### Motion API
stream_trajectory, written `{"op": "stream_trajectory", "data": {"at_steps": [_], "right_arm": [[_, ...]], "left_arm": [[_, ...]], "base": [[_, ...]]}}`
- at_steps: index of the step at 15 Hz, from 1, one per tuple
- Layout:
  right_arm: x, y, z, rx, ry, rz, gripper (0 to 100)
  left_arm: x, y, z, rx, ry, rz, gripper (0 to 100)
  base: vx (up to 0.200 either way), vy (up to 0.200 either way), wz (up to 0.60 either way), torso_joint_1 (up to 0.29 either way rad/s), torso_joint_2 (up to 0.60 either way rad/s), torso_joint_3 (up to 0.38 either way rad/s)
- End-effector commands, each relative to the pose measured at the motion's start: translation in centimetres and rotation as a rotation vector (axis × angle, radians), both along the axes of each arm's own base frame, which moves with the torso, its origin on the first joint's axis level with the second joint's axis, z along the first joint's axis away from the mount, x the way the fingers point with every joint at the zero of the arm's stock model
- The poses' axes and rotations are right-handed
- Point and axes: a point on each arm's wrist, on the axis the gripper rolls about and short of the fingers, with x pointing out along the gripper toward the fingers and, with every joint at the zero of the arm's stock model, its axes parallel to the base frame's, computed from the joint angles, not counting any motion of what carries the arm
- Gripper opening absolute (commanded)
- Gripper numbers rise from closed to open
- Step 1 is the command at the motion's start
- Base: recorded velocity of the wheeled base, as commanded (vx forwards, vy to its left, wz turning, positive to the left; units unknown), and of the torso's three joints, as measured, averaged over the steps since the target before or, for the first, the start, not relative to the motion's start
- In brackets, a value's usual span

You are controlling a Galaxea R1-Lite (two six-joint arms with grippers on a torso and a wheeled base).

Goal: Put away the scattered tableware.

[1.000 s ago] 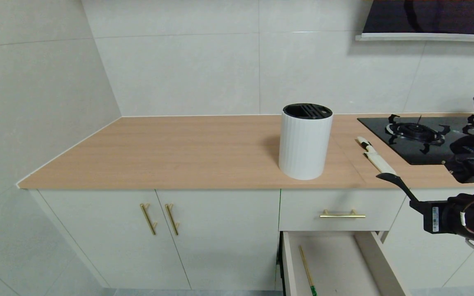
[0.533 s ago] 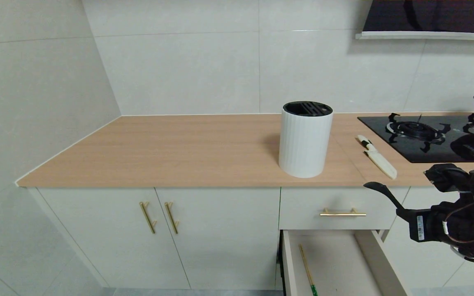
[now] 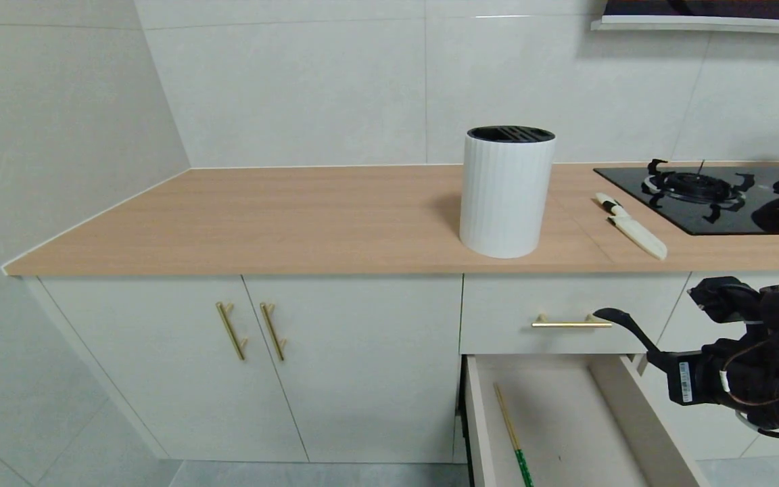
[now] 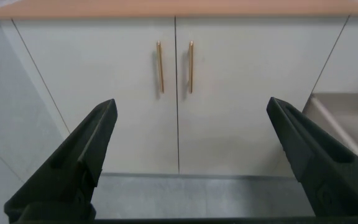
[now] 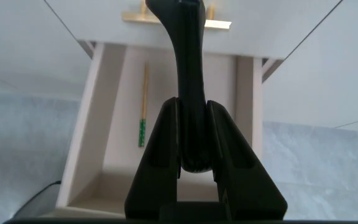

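The black utensil [image 3: 623,323] is clenched in the right claw [image 3: 663,358], its long axis pointing straight out beyond the tips. The open drawer [image 3: 478,419] lies just below and ahead. The left claw [image 4: 191,106], farther off, gapes released.

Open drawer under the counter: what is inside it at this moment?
In the drawer, one green-tipped chopstick lies near the left wall. The black utensil in the right gripper hides part of the drawer's inside.

Right pincer [image 3: 663,360], gripping the black utensil [image 3: 623,321], has dropped toward the drawer [image 3: 476,412].
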Motion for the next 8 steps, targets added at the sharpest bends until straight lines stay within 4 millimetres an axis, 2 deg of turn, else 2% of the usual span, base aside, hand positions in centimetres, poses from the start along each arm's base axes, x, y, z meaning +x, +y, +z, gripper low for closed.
{"op": "stream_trajectory", "data": {"at_steps": [1,8], "right_arm": [[0.16,0.07,-0.31,-0.003,0.013,0.002,0],[0.16,0.22,-0.38,-0.003,0.016,0.007,0]], "left_arm": [[0.01,0.00,0.00,0.000,0.001,0.000,100],[0.01,0.00,0.00,0.000,0.001,0.000,100]], "base": [[0.000,0.000,0.00,-0.212,0.49,0.286],[0.000,0.000,0.00,-0.175,0.47,0.292]]}}
